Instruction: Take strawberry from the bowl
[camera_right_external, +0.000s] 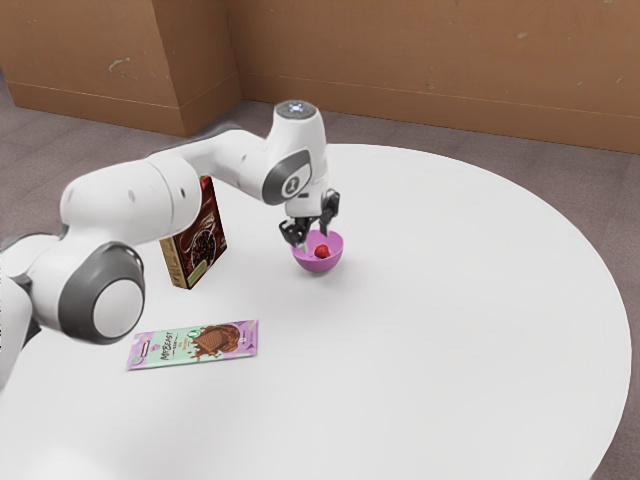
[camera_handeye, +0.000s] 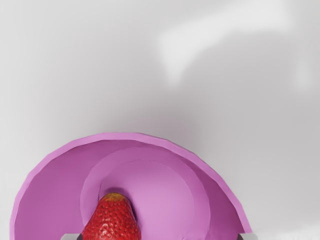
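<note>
White and grey, a robot arm (camera_right_external: 130, 200) reaches in from the exterior view's left across a round white counter (camera_right_external: 450, 350). Below it, a mint-and-purple MrBeast chocolate bar (camera_right_external: 192, 344) lies flat, label up. Just beyond the wrapper, a dark brown cereal box (camera_right_external: 197, 238) stands upright, a filled bowl pictured on its front, its contents hidden. To the right, the black two-fingered hand (camera_right_external: 315, 238) points down over a small pink-purple bowl (camera_right_external: 317, 265), open, its fingers well apart with nothing gripped. Inside the bowl sits a single red strawberry (camera_handeye: 112, 220), resting on the bottom, off-centre. In the wrist view, the fruit lies between the two fingertips, closer to one than to the other, its yellowish end near the middle of the bowl.
</note>
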